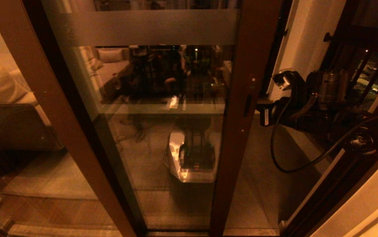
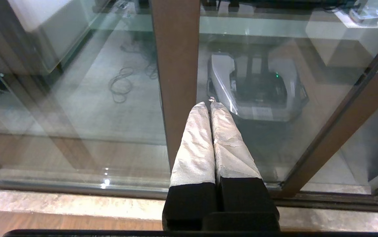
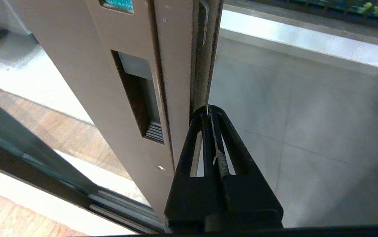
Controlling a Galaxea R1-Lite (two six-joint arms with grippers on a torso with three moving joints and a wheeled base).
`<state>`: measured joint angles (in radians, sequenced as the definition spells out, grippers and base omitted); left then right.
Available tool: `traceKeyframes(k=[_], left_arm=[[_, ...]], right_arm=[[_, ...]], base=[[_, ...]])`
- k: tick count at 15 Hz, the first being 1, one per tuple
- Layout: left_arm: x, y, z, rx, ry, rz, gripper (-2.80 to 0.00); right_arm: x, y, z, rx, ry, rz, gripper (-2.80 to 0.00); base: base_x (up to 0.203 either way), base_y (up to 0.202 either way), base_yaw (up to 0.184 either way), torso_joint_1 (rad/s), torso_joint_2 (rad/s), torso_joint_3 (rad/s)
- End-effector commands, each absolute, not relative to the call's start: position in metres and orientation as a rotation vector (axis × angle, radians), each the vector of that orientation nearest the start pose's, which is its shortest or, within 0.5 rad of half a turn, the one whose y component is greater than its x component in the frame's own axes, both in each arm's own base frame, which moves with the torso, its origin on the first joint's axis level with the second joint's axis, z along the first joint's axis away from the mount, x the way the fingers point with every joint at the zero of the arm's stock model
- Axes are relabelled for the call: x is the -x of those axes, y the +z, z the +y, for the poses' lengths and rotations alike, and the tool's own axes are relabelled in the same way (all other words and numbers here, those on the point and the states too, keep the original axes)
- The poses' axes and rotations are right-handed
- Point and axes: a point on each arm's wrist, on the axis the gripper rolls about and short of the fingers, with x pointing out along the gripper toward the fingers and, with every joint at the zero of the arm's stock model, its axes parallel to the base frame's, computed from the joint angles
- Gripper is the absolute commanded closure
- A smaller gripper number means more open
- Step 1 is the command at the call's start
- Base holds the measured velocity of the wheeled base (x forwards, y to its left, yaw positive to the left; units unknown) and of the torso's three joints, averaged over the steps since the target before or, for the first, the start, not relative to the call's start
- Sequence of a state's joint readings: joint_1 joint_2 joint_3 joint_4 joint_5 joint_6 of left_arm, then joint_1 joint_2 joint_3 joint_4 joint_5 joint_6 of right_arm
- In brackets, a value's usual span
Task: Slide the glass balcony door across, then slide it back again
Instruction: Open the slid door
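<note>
One tall glass balcony door (image 1: 149,131) fills the middle of the head view, its dark brown frame carrying a frosted band (image 1: 149,28) across the top of the pane. Its right-hand stile (image 1: 245,98) stands away from the jamb, leaving a gap through which the pale tiled balcony floor (image 3: 307,131) shows. To the left, in front of the door, is a second brown-framed pane (image 1: 20,98).

At handle height, the right end effector (image 3: 208,110) reaches in from the right and meets the stile's outer edge; its two black fingers are pressed together, clenched on nothing, with the tips against the fuzzy seal strip (image 3: 205,65) that runs along that edge. A slim recessed handle (image 3: 141,98) lies just beside the tips, on the stile's face.

Low down, the left end effector (image 2: 210,105) hangs clenched too, empty, its pale padded fingers (image 2: 195,148) pointing at the door's foot.
</note>
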<state>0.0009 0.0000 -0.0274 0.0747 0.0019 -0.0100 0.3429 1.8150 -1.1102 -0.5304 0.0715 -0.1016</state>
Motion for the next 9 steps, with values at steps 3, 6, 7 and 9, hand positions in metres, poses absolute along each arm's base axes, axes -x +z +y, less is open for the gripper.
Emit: traceKeyframes(k=[3,6,7,9], left_arm=[[0.025,0.0754,0.0,0.011,0.003,0.049,0.0],[0.0251,0.0754,0.0,0.011,0.003,0.048,0.0],[0.025,0.0754,0.0,0.011,0.002,0.049,0.0],[0.025,0.0754,0.0,0.011,0.002,0.048,0.0]], right_arm=[[-0.3332,0.2165,0.1268,0.125,0.439,0.154,0.0],[-0.3313,0.2168,0.1318,0.126,0.452,0.152,0.0],[-0.3313,0.2168,0.1318,0.126,0.452,0.152,0.0],[-0.3309,0.2174,0.1317,0.126,0.452,0.15,0.0]], base=[[0.0,0.0,0.0,0.0,0.0,0.0],[0.0,0.0,0.0,0.0,0.0,0.0],[0.0,0.0,0.0,0.0,0.0,0.0],[0.0,0.0,0.0,0.0,0.0,0.0]])
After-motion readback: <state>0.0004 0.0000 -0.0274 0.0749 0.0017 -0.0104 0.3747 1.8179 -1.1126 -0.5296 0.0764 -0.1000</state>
